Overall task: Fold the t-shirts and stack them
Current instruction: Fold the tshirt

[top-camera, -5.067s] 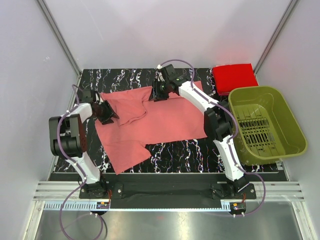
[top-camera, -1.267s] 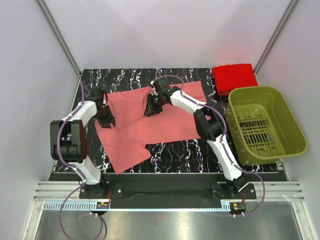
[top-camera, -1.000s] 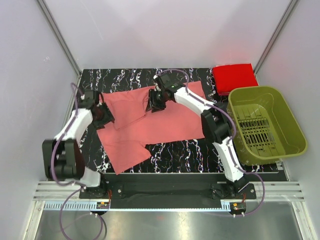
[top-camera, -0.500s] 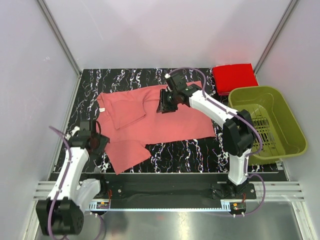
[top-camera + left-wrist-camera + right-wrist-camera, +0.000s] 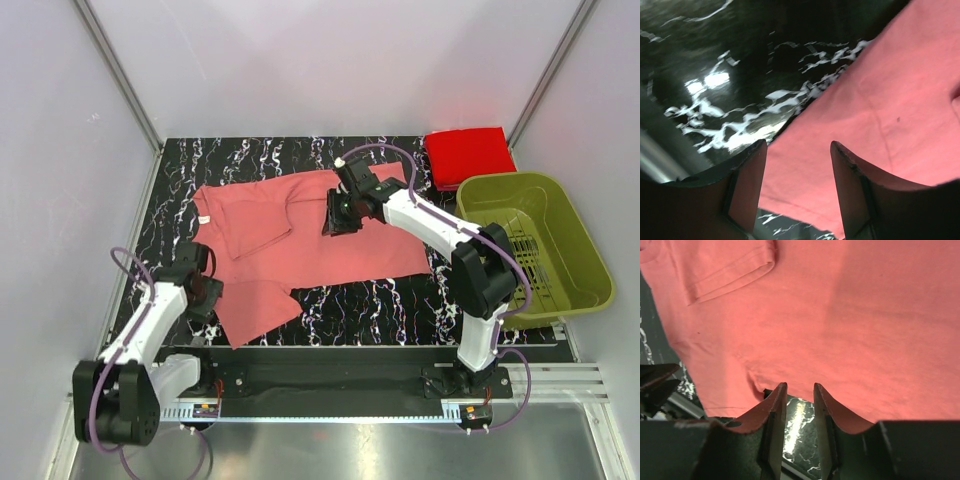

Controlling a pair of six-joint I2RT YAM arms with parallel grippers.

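On the black marbled table point(image 5: 380, 300) we see the salmon-pink cloth t-shirt point(image 5: 350, 250) lying spread flat. Our left gripper point(image 5: 797, 150) hovers spread over its near-left edge, gripping nothing. Our right gripper point(image 5: 799, 387), fingers narrowly apart and empty, hangs above its middle.

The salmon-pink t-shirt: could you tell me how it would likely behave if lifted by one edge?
The salmon-pink t-shirt would probably drape limply: it lies flat with a sleeve folded over. It looks thin, so likely light. Pushed, its creased cloth would probably bunch, not slide.
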